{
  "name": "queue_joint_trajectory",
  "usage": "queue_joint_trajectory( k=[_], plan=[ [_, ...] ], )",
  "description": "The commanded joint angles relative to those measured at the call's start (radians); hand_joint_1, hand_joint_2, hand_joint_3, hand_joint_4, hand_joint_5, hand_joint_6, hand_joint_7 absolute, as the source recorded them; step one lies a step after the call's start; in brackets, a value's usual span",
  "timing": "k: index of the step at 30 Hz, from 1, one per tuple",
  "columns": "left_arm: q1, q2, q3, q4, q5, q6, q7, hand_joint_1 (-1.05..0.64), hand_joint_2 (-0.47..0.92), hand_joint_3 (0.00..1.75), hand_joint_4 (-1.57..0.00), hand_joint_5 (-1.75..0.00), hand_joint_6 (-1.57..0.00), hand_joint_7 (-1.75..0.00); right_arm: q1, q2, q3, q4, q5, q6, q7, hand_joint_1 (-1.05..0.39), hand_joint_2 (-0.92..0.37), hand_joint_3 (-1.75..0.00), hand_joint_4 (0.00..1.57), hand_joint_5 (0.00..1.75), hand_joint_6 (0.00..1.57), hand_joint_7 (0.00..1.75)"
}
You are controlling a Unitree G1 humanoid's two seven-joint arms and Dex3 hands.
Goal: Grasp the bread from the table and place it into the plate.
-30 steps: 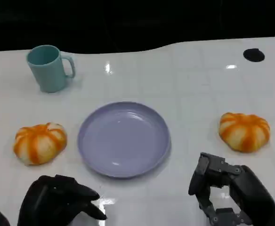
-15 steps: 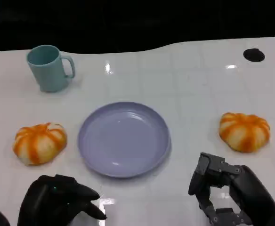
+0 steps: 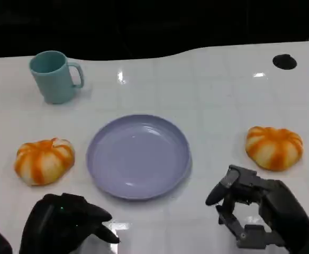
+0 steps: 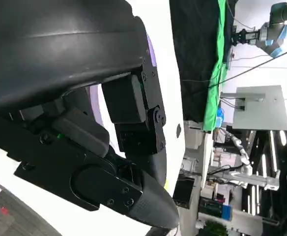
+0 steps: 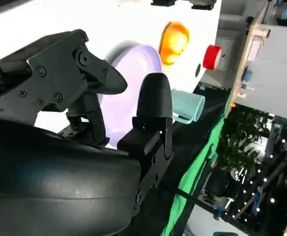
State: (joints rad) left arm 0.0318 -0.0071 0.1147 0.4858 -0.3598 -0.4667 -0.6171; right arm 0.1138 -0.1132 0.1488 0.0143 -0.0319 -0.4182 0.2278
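Two orange-and-white striped bread rolls lie on the white table: one left of the plate, also seen beyond the plate in the right wrist view, and one right of it. The lavender plate sits between them with nothing on it; the right wrist view shows it past the fingers. My right hand hovers near the front edge, below and left of the right roll, fingers apart and holding nothing. My left hand hovers at the lower left with fingers curled in, below the left roll.
A teal mug stands at the back left, its handle to the right; the right wrist view also catches it. A small black disc lies at the far right back. The table's far edge meets a dark background.
My right hand has shifted slightly left and higher, its fingers spreading wider. The left hand, both rolls and the plate have stayed put.
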Motion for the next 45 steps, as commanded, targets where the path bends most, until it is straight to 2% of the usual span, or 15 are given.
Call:
queue_joint_trajectory(
  k=[1,5,12,15,19,22,25,27,30,34,37,45],
  plan=[
    [-0.007,0.018,0.010,0.008,0.000,-0.004,-0.007,-1.05,0.78,0.00,-1.57,-0.36,-1.57,-0.14,-0.033,-0.014,-0.032,0.022,-0.023,-0.059,-0.025,-0.03,-0.69,-0.60,0.52,1.23,0.49,0.97],
    [-0.012,0.018,0.011,0.013,0.001,-0.007,-0.011,-1.05,0.79,0.00,-1.57,-0.36,-1.57,-0.13,-0.066,-0.026,-0.053,0.050,-0.075,-0.119,-0.063,-0.07,-0.70,-0.49,0.50,1.11,0.47,0.87],
    [-0.023,0.017,0.013,0.030,0.009,-0.023,-0.006,-1.05,0.79,0.00,-1.57,-0.36,-1.57,-0.13,-0.121,-0.058,-0.087,0.057,-0.156,-0.136,-0.113,-0.16,-0.64,-0.48,0.33,1.08,0.47,0.66],
    [-0.025,0.017,0.015,0.037,0.011,-0.033,-0.007,-1.05,0.79,0.00,-1.57,-0.35,-1.57,-0.12,-0.146,-0.079,-0.102,0.065,-0.205,-0.167,-0.152,-0.20,-0.63,-0.46,0.32,1.06,0.46,0.61],
    [-0.026,0.016,0.015,0.040,0.011,-0.034,-0.005,-1.05,0.79,0.00,-1.57,-0.34,-1.57,-0.12,-0.169,-0.114,-0.120,0.044,-0.280,-0.162,-0.189,-0.21,-0.62,-0.42,0.29,1.04,0.42,0.57],
    [-0.025,0.013,0.013,0.034,0.009,-0.026,-0.004,-1.05,0.79,0.00,-1.57,-0.34,-1.57,-0.11,-0.181,-0.157,-0.127,0.016,-0.374,-0.141,-0.211,-0.24,-0.68,-0.27,0.22,1.01,0.38,0.54],
    [-0.024,0.012,0.011,0.028,0.007,-0.016,-0.002,-1.05,0.79,0.00,-1.57,-0.34,-1.57,-0.12,-0.183,-0.193,-0.128,-0.028,-0.478,-0.097,-0.231,-0.29,-0.75,-0.14,0.16,0.94,0.36,0.50],
    [-0.024,0.010,0.011,0.028,0.008,-0.016,0.000,-1.05,0.78,0.00,-1.57,-0.35,-1.57,-0.12,-0.184,-0.215,-0.126,-0.060,-0.534,-0.064,-0.235,-0.29,-0.75,-0.08,0.12,0.90,0.35,0.47],
    [-0.025,0.009,0.011,0.029,0.008,-0.016,0.000,-1.05,0.78,0.00,-1.57,-0.35,-1.57,-0.13,-0.190,-0.253,-0.118,-0.102,-0.625,-0.021,-0.234,-0.30,-0.73,-0.04,0.08,0.87,0.35,0.43],
    [-0.026,0.008,0.011,0.029,0.006,-0.014,-0.001,-1.05,0.78,0.00,-1.57,-0.35,-1.57,-0.13,-0.192,-0.282,-0.098,-0.170,-0.725,0.086,-0.191,-0.33,-0.73,-0.01,0.02,0.85,0.36,0.32],
    [-0.027,0.007,0.011,0.030,0.006,-0.014,-0.002,-1.05,0.78,0.00,-1.57,-0.35,-1.57,-0.13,-0.198,-0.292,-0.076,-0.210,-0.816,0.173,-0.157,-0.36,-0.72,0.00,0.00,0.80,0.40,0.19],
    [-0.026,0.004,0.011,0.033,0.009,-0.025,-0.002,-1.05,0.79,0.00,-1.57,-0.35,-1.57,-0.13,-0.255,-0.296,0.006,-0.192,-0.952,0.332,-0.096,-0.37,-0.72,0.00,0.00,0.71,0.39,0.10]
  ],
)
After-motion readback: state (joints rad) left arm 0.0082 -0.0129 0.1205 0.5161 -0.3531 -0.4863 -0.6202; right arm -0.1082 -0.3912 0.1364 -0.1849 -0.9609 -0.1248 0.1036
